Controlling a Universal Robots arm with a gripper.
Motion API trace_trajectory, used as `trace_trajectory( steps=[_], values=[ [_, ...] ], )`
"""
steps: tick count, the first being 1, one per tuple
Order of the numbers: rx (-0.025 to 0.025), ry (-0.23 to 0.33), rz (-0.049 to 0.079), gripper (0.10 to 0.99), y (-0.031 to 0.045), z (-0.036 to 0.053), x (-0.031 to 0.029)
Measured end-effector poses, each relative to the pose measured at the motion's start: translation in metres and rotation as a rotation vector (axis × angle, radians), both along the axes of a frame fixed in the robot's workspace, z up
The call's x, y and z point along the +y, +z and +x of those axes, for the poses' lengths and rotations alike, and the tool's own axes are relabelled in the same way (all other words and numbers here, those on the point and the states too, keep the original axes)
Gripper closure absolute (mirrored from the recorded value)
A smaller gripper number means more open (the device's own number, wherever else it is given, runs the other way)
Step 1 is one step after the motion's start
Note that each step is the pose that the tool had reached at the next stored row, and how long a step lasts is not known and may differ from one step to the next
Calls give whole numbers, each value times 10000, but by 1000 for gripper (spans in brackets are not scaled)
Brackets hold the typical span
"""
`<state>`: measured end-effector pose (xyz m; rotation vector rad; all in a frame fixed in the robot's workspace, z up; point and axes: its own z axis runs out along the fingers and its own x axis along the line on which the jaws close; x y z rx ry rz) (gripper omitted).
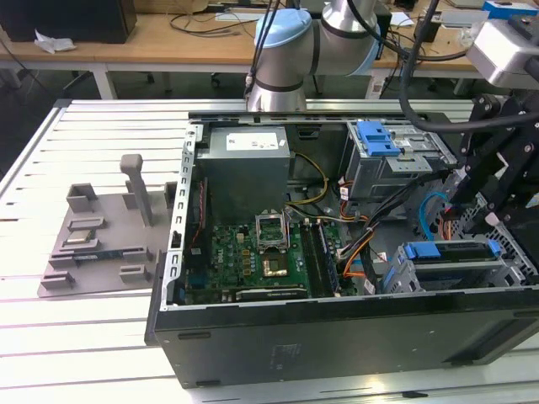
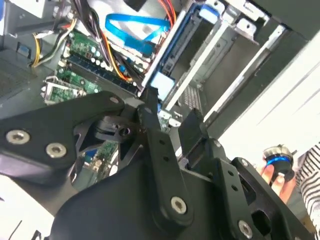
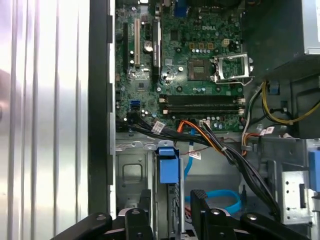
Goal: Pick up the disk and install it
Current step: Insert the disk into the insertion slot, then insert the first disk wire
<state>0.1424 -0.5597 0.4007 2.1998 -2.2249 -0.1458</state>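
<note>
The disk point(image 1: 450, 251), silver-grey in a blue bracket, stands on edge in the lower drive cage point(image 1: 514, 271) at the front corner of the open computer case, on the exterior view's right. My gripper point(image 1: 493, 215) hangs just above its far end. In the first wrist view the blue bracket tab point(image 3: 167, 169) lies just beyond my two black fingers point(image 3: 139, 220). My gripper point(image 3: 171, 196) is open and still above the drive cage. In the second wrist view the blue bracket point(image 2: 161, 82) sits just past my gripper point(image 2: 170, 107).
The case holds a green motherboard point(image 1: 253, 252), a grey power-supply box point(image 1: 244, 160), an upper cage with a blue latch point(image 1: 379, 139), and orange, black and blue cables point(image 3: 210, 140) beside the disk. A grey fixture point(image 1: 101, 240) lies left of the case. A hand point(image 2: 275, 167) holds a small blue-black object.
</note>
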Motion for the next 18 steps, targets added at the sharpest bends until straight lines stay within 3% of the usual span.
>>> trace_trajectory(
  steps=[2,5,7,9,16,18],
  values=[
    [0,0,0,655,0,0,38],
    [0,1,1,843,1,0,63],
    [0,2,2,843,0,0,82],
    [0,5,3,980,0,1,109],
    [0,8,-5,980,0,13,119],
    [4,14,-119,980,-9,146,173]
  ],
)
